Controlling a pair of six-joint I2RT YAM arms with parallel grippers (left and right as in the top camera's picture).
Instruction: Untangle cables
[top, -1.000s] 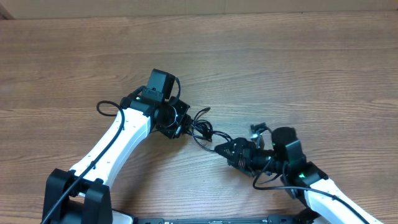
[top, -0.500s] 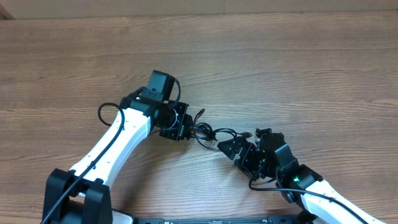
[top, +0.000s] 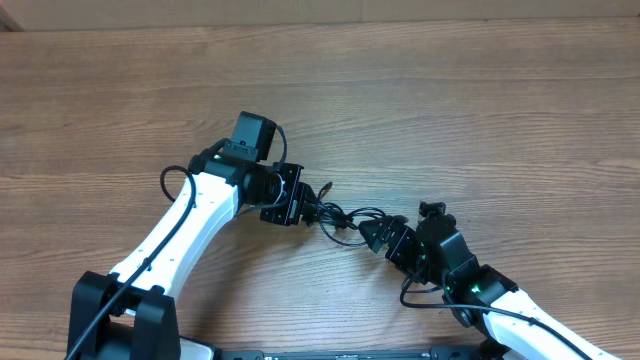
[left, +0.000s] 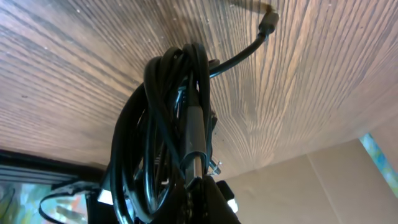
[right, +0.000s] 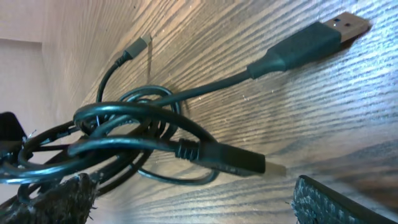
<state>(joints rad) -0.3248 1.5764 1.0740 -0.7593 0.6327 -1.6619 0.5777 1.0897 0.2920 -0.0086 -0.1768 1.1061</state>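
The cables (top: 338, 214) are a small knotted bundle of thin black cords held up above the wooden table between my two grippers. My left gripper (top: 298, 207) is shut on the bundle's left side. In the left wrist view the coiled cables (left: 163, 118) rise from the left gripper (left: 199, 190), and one plug tip (left: 268, 18) reaches out over the wood. My right gripper (top: 384, 237) stands open at the bundle's right end. In the right wrist view the cables (right: 134, 127) and two USB plugs (right: 311, 38) lie just ahead of the right gripper (right: 193, 208), whose fingers (right: 326, 200) touch nothing.
The wooden table (top: 480, 110) stretches around both arms. The left arm's own thick black wire (top: 172, 180) loops beside its white link. A pale wall shows beyond the table edge in both wrist views.
My right gripper has swung round and closed in on the bundle's right end, staying open. The left gripper has lifted slightly up and right with the cables in it.
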